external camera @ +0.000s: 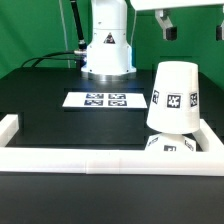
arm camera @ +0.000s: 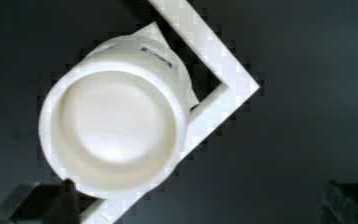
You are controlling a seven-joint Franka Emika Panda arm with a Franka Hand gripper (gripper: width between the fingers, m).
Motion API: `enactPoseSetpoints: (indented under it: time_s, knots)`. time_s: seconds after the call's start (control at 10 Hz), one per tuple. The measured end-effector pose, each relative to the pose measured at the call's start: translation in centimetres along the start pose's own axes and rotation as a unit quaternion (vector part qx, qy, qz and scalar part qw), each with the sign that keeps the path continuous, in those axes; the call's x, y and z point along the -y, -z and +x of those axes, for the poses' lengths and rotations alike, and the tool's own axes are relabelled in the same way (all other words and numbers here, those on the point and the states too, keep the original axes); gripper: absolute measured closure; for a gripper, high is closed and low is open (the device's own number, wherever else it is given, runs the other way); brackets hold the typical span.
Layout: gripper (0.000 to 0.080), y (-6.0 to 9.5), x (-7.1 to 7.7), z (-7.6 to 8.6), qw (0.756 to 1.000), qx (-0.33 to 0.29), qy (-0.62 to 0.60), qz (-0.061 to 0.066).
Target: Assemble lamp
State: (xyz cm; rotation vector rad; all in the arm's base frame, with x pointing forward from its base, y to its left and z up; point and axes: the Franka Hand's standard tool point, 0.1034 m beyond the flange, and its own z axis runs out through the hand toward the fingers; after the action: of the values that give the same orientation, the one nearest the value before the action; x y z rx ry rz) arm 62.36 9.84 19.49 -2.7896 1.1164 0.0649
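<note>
You can see the shade point(external camera: 173, 96) seated tilted on top of the base point(external camera: 172, 144) at the near right of the exterior view, tucked into the corner of the border rail point(external camera: 100, 163), so the stack looks close to finished (the bulb is hidden, presumably under the shade, though you cannot confirm that). The gripper point(external camera: 167, 27) hangs high above the shade, well apart from it and carrying nothing, with its fingers point(arm camera: 46, 200) spread wide in the wrist view. What is left, by my judgement, is only checking that the shade sits properly; the marker board point(external camera: 104, 99) lies farther back.
</note>
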Motion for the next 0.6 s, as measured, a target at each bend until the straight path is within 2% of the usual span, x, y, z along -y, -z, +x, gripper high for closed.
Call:
enactPoseSetpoints:
  time_s: [0.6]
  knots:
    - [0.0100, 0.00, 0.00, 0.00, 1.000, 0.000, 0.000, 0.000]
